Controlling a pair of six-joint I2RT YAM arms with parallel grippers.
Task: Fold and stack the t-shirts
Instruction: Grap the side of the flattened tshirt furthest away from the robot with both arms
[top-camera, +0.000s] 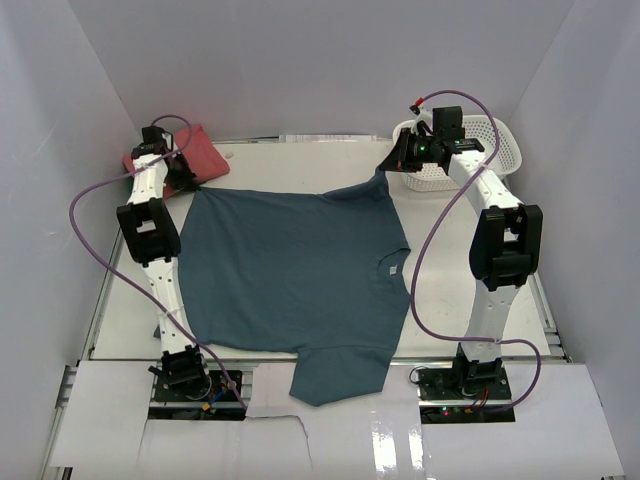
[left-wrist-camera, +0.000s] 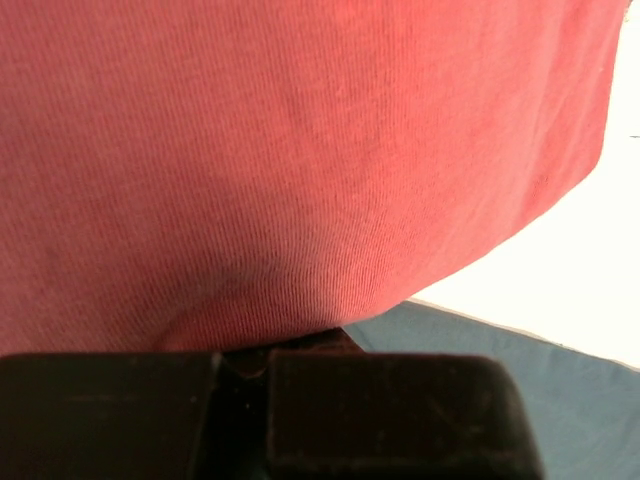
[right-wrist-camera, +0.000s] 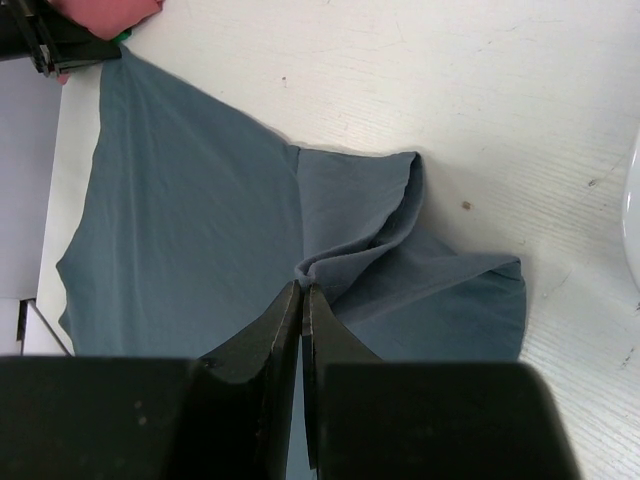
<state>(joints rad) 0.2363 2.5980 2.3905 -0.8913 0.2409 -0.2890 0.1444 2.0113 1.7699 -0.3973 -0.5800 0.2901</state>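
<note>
Matt, finely ribbed coral-red cloth t-shirt (left-wrist-camera: 300, 150); soft, matt dark teal-blue cloth t-shirt (top-camera: 290, 270); smooth, scuffed white table (right-wrist-camera: 450, 80).

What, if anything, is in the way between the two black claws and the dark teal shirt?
Nothing visible. The right gripper pinches a bunched edge of the dark teal cotton t-shirt; the left gripper is shut at its far corner, beside the folded coral-red cotton t-shirt.

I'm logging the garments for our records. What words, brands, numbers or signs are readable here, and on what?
No text is readable in any view.
The small white label on the teal t-shirt is too small to read.
The red t-shirt and the white basket show no print.
</note>
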